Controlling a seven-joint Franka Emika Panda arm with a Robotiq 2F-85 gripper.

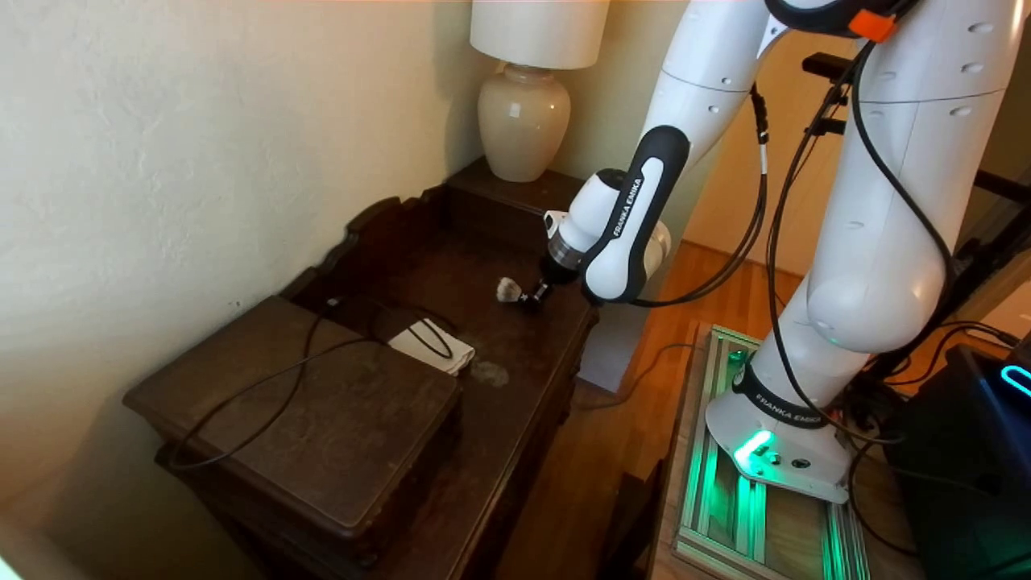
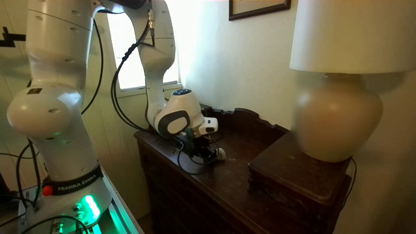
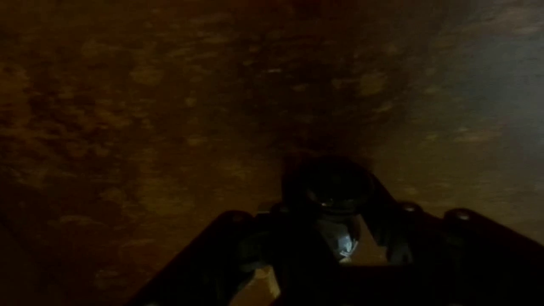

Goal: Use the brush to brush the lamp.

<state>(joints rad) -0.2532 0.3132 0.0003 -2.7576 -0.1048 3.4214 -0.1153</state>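
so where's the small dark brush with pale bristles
In an exterior view, the small dark brush with pale bristles is near mid-frame, held in the black two-fingered pincer, bristles pointing left, lower than the bulbous cream ceramic lamp.

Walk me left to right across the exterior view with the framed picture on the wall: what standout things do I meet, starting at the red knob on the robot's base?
Red knob → green base light → tool → shaving brush bristles → picture frame → table lamp.
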